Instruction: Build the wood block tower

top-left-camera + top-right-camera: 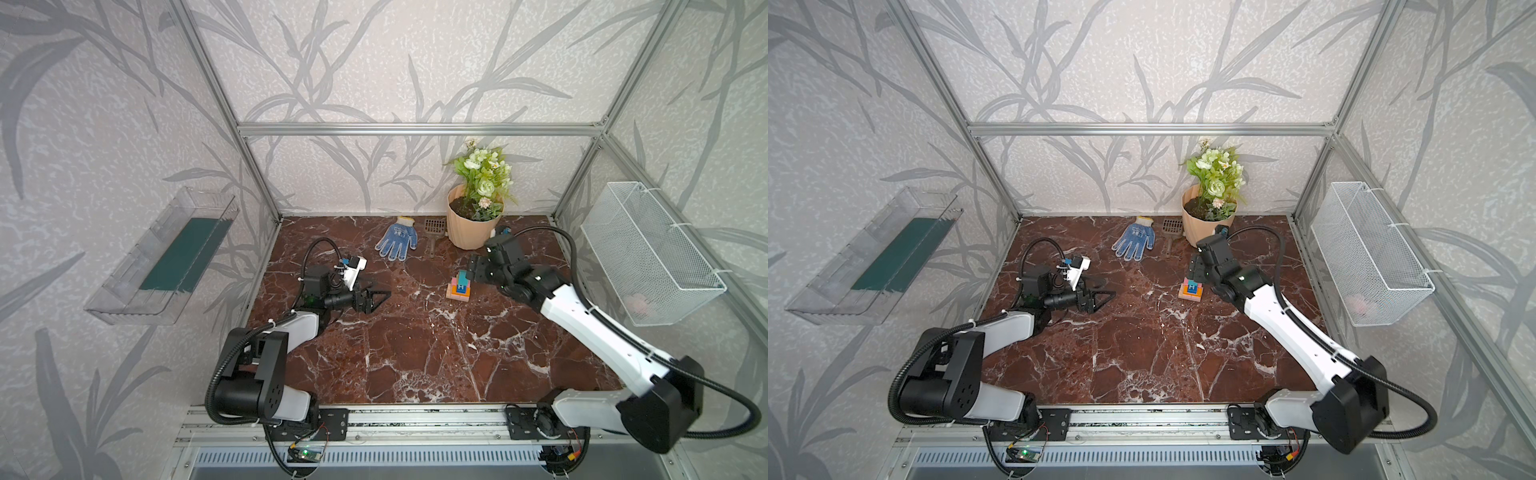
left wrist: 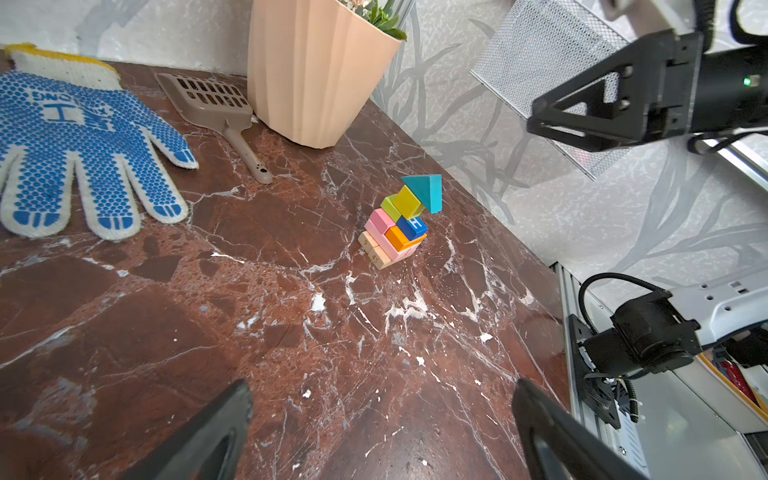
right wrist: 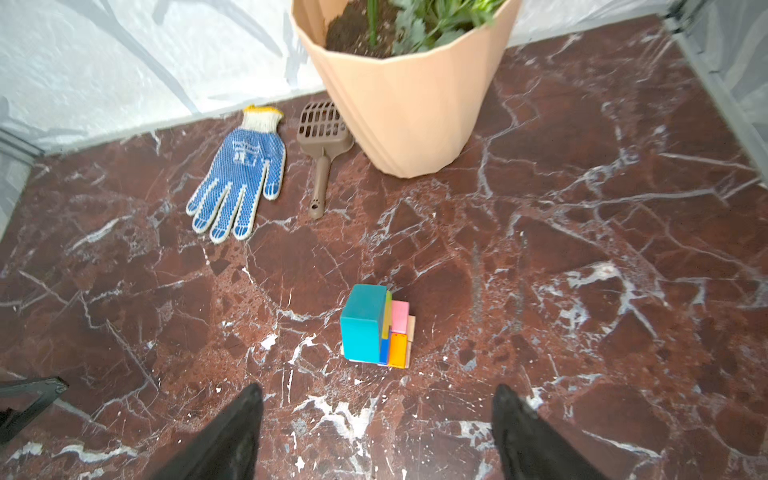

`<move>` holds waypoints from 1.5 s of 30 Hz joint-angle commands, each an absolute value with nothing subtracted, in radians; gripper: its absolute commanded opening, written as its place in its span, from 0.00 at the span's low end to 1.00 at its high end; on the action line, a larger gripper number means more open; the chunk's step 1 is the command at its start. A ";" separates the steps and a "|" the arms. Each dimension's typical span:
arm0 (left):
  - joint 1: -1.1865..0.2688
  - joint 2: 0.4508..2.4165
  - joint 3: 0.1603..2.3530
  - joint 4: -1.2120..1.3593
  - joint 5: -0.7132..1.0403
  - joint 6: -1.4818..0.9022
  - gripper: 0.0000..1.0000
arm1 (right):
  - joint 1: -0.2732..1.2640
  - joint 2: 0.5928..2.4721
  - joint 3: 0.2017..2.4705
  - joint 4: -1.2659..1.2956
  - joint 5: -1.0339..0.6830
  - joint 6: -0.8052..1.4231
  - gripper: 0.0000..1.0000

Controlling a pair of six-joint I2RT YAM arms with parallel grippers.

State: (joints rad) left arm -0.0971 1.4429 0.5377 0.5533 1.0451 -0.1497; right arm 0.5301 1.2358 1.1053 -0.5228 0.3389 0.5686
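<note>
The wood block tower stands right of the table's middle: tan base, pink and orange layers, a blue "H" cube, yellow and lime cubes, and a teal slant-topped piece on top. My right gripper hovers well above the tower, open, with nothing between its fingers and clear of the teal piece. My left gripper rests low at the left, open and empty, well apart from the tower.
A blue-dotted glove and a brown scoop lie at the back, beside the peach flowerpot behind the tower. A wire basket hangs on the right wall. A clear tray is on the left wall.
</note>
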 commanded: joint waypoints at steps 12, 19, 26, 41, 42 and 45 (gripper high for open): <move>-0.101 0.975 0.353 0.420 -0.190 -0.221 0.99 | 0.288 0.829 0.531 0.014 0.512 0.355 0.99; -0.070 1.028 0.145 0.835 -0.610 -0.237 0.99 | 0.266 1.015 0.455 0.257 0.483 0.216 0.99; -0.091 1.428 0.435 0.705 -0.514 -0.036 0.99 | 0.255 1.171 0.433 0.373 0.598 0.172 0.99; -0.122 1.634 0.244 1.305 -0.437 0.054 0.99 | 0.262 1.365 0.419 0.616 0.690 0.055 0.99; -0.112 1.600 0.263 1.219 -0.416 0.030 0.99 | 0.262 1.382 0.431 0.622 0.690 0.040 0.99; -0.104 1.600 0.287 1.194 -0.416 0.029 0.99 | 0.247 1.455 0.398 0.799 0.612 -0.014 0.99</move>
State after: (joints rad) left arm -0.1101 1.6131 0.2447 1.1351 -0.4198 0.0162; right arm 0.2577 1.3983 0.4095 0.6170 0.6415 0.0460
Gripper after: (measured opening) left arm 0.993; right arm 0.992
